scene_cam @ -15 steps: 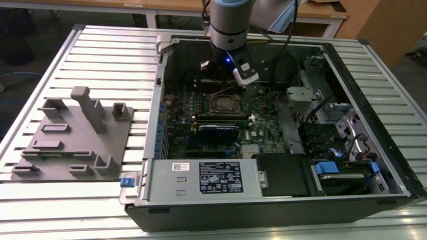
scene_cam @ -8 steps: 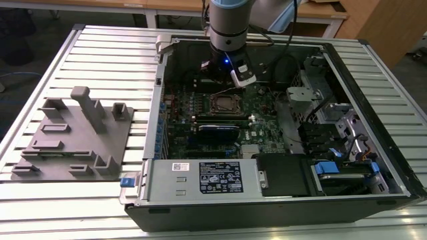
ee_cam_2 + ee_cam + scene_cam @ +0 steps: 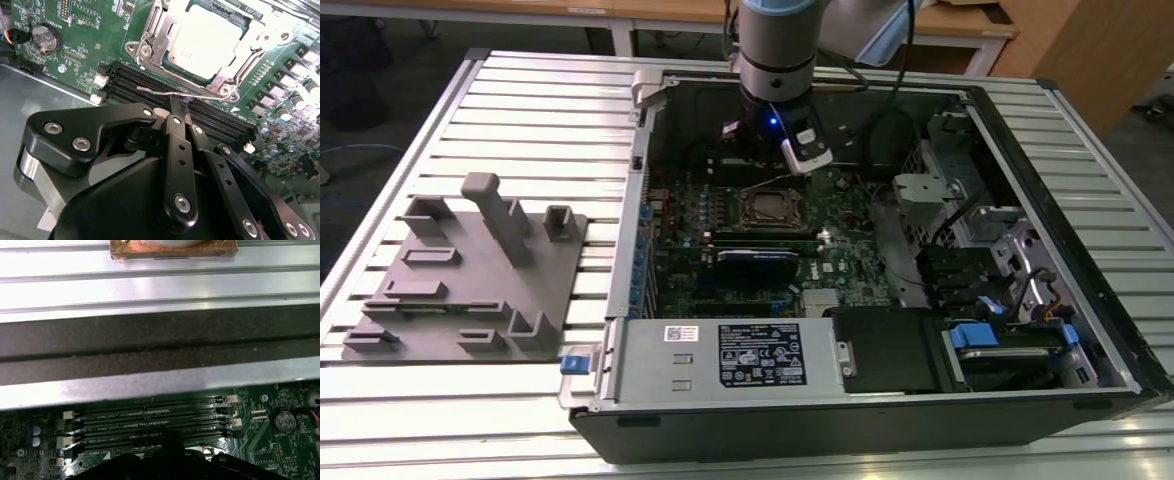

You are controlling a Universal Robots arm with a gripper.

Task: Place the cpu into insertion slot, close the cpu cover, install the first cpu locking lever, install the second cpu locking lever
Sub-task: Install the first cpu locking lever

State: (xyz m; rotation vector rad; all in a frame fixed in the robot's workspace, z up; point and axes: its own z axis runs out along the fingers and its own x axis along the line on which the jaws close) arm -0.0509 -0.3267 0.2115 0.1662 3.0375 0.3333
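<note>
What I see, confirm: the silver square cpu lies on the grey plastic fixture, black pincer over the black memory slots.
Not on the grey plastic fixture: the second wrist view shows the silver square cpu seated under its windowed metal cover. The black pincer is over the black memory slots.

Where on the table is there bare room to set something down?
Bare slats of the table beyond the grey fixture and along the near edge below it. Crowded inside the computer case, where the gripper hangs over the motherboard.
</note>
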